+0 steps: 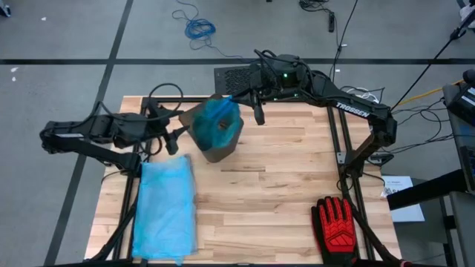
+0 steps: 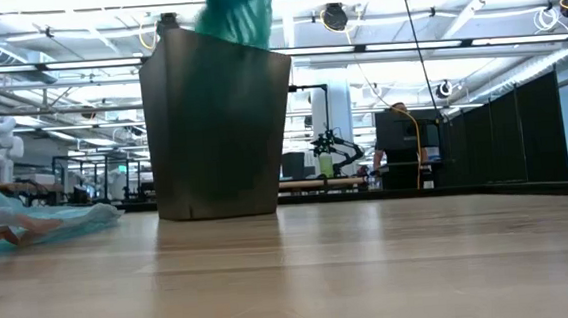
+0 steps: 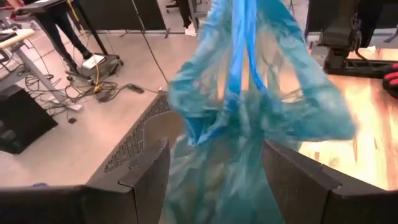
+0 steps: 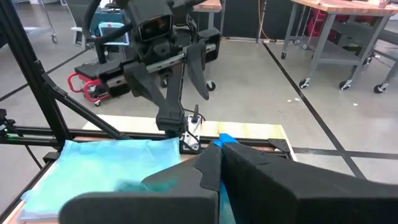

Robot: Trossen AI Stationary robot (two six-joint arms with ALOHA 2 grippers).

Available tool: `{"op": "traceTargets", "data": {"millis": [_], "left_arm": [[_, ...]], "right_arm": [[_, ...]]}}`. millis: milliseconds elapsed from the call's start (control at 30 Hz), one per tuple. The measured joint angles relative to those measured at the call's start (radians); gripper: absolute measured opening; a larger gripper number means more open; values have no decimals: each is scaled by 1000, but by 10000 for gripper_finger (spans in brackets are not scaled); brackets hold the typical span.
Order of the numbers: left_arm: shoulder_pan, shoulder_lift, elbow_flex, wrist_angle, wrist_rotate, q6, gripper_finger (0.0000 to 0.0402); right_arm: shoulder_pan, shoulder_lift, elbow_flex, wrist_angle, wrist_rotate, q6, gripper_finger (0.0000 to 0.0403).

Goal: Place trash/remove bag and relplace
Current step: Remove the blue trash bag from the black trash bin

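A dark grey bin (image 1: 217, 148) (image 2: 216, 124) stands on the far half of the wooden table (image 1: 282, 193). A translucent blue bag (image 1: 215, 122) (image 2: 239, 12) (image 3: 249, 124) rises out of its mouth. My right gripper (image 1: 257, 113) (image 4: 219, 155) is over the bin's far right side, shut on the bag's top. My left gripper (image 1: 175, 141) (image 3: 217, 180) stands open just left of the bin, and the bag hangs ahead of its fingers. The trash is hidden. My right gripper pinches a gathered blue strip at the bag's top (image 4: 222, 142) between its two shut fingers, coming nearly level from the table's far right. The bag hangs below that strip (image 3: 242, 37), and its lower part is still inside the bin.
A flat stack of blue bags (image 1: 165, 208) (image 4: 106, 158) lies on the near left of the table. A red-and-black glove (image 1: 335, 222) lies at the near right. The table's middle and right show bare wood.
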Motion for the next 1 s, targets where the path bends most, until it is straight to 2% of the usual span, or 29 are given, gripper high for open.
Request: {"op": "traceTargets", "data": {"millis": [133, 300, 400, 633, 733, 900, 1000], "left_arm": [[1, -3, 16, 15, -47, 11, 246], [35, 12, 16, 99, -28, 73, 246], [61, 51, 17, 150, -6, 113, 246], [136, 181, 17, 200, 25, 140, 246], [157, 217, 15, 264, 26, 194, 246], [183, 213, 16, 406, 36, 309, 246], [203, 200, 17, 455, 99, 345, 246]], "right_arm": [[0, 0, 0, 2, -3, 0, 0], [5, 0, 0, 14, -4, -13, 16], [10, 0, 0, 21, -5, -25, 56], [22, -1, 0, 24, -6, -27, 187], [15, -2, 0, 2, -6, -35, 224], [13, -2, 0, -53, -5, -40, 232], [13, -2, 0, -62, -5, -49, 220]]}}
